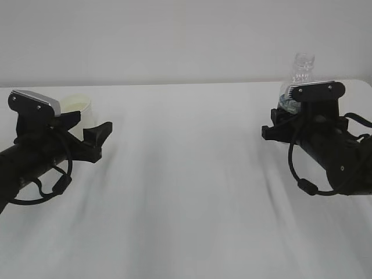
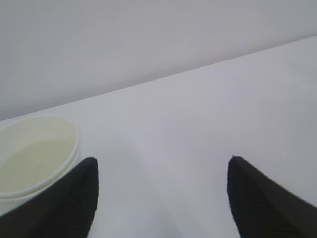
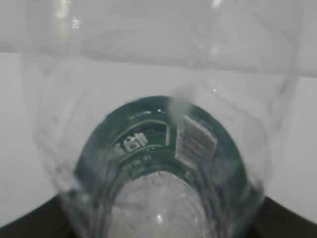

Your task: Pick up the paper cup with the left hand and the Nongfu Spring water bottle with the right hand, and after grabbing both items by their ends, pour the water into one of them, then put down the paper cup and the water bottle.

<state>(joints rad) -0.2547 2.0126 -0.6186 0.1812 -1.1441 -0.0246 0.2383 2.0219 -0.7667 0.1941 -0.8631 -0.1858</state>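
The putting-down step is judged to be in hand, and done on one side only. In the exterior view the small clear plastic Nongfu Spring water bottle with its dark green label band (image 1: 297, 81) is held upright just above the far right of the white bench (image 1: 186, 174), its long axis vertical and its narrow capless neck pointing up. It is seated between the jaws of the black right gripper (image 1: 290, 113), which appears closed on its lower body; in the right wrist view the bottle (image 3: 163, 148) fills the frame and the dark jaws are seen at both lower corners, pressed close to its sides. Whether water is inside cannot be told. The small cream-white paper cup with a rolled rim (image 1: 78, 107) stands upright at the far left, its mouth up and its axis vertical. The black left gripper (image 1: 87, 131) is open and empty: in the left wrist view the cup (image 2: 34, 153) is seen beside and just beyond the left-hand finger (image 2: 74, 198), not between the two fingers (the gap holds only bare bench). The next move is judged to call for the right gripper to be lowered until the bottle rests on the bench, then opened.
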